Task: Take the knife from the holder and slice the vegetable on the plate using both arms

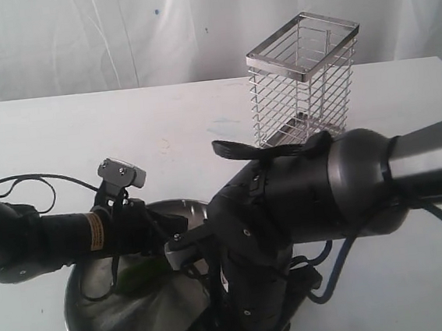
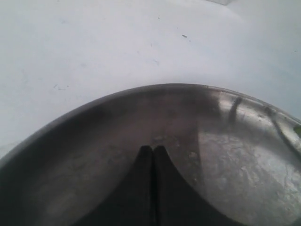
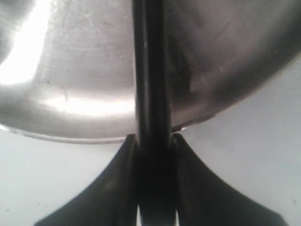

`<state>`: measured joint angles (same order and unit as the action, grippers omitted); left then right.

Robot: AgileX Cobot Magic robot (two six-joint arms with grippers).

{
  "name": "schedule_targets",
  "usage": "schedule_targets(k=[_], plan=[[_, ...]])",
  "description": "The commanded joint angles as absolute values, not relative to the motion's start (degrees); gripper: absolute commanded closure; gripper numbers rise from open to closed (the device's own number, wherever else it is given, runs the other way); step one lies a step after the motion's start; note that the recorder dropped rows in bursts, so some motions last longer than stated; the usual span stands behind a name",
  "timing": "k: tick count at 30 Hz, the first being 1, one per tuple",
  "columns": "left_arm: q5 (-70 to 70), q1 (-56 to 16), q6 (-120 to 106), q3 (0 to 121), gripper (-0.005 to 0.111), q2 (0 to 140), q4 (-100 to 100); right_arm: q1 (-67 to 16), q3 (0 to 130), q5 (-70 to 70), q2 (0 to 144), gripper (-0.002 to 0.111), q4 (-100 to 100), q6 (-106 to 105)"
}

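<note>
The white table fills the scene, and here's the right arm sweeping in from the right, so bulky it blocks most of the near middle. The left arm reaches in from the left, lower, its wrist over the plate. That steel plate sits at the near edge, its near side cut off and its right half hidden behind the right arm. Far right, the holder stands upright on the table, well apart from the plate.

Now the knife. The outside camera can't see it, but the right wrist view shows a slim dark bar crossing the plate's rim. The right gripper pinches it from both sides. Its end runs out of frame, and which part is gripped is hard to tell.

The left gripper has its jaws pressed together, nothing between them, over the plate's floor. The vegetable is just a green patch on the plate under the left arm, mostly covered.
</note>
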<state>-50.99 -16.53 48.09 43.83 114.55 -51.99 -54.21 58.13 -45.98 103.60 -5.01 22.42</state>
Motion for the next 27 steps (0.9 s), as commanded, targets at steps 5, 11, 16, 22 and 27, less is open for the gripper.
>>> schedule_targets(k=[5,11,16,22,27], plan=[[-40.71,-16.66,60.37,45.64,0.107,116.73,-65.28,-52.86,57.55,-55.27,104.68,0.108,-0.48,22.28],[-42.41,-16.66,61.61,46.83,0.107,116.73,-66.95,-52.55,57.55,-54.47,104.68,0.108,0.00,22.28],[-50.70,-16.66,58.43,46.83,0.107,116.61,-63.97,-52.55,57.55,-52.12,104.68,0.108,0.00,22.28],[-55.05,-16.66,56.55,46.83,0.107,112.71,-63.14,-52.55,57.55,-52.61,102.58,0.108,0.00,22.28],[-49.99,-16.66,57.60,46.72,0.107,104.43,-63.77,-52.55,57.55,-52.56,97.63,0.108,0.00,22.28]])
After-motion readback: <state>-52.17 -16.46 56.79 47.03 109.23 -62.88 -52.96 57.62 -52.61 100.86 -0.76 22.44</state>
